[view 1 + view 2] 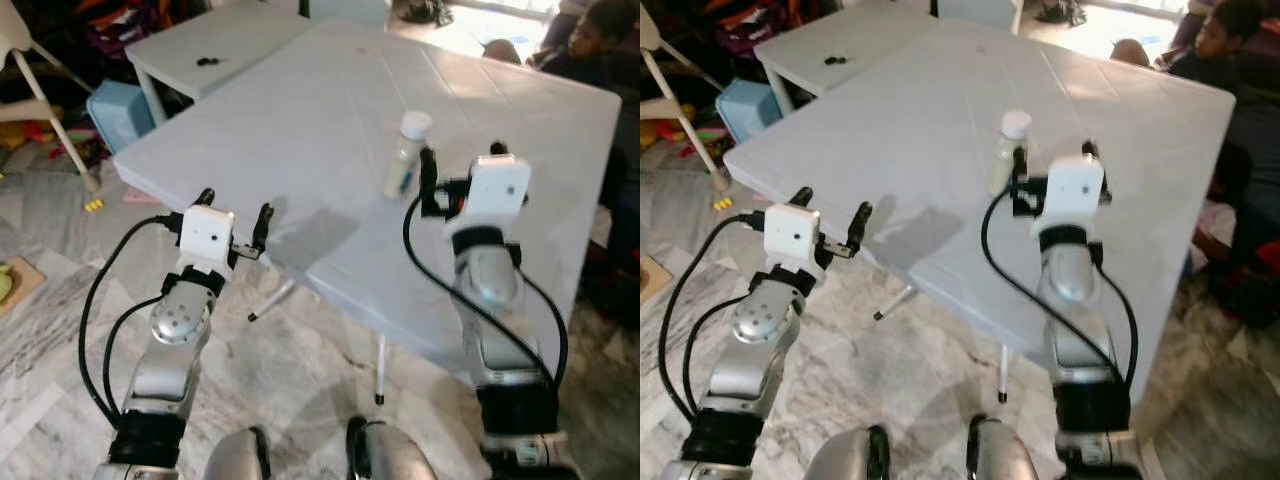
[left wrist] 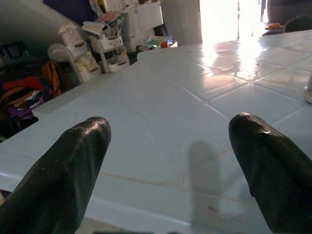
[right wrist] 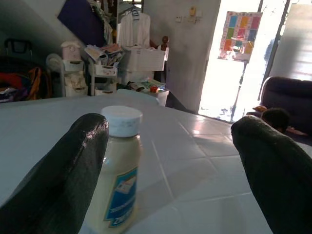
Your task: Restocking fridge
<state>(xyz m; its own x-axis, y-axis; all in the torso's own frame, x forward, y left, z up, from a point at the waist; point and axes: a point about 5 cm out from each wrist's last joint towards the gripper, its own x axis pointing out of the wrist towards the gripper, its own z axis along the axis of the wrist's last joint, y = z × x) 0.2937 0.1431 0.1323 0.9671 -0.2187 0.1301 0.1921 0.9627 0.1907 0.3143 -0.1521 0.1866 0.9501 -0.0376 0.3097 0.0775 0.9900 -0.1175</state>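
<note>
A small bottle [image 1: 408, 155] with a white cap, cream contents and a blue label stands upright on the pale table [image 1: 320, 110]. My right gripper [image 1: 462, 158] is open over the table's near part, just to the right of the bottle. In the right wrist view the bottle [image 3: 119, 170] stands ahead of the fingers, close beside one fingertip [image 3: 63, 165], and nothing is held. My left gripper [image 1: 235, 205] is open and empty at the table's near left edge; its wrist view looks along the bare tabletop [image 2: 161, 126].
A second pale table [image 1: 220, 45] stands at the back left, with a blue bin [image 1: 120, 110] and a white chair [image 1: 30, 70] beside it. A person [image 1: 590, 40] sits at the far right corner. Thin table legs [image 1: 380, 370] stand on the marble floor below.
</note>
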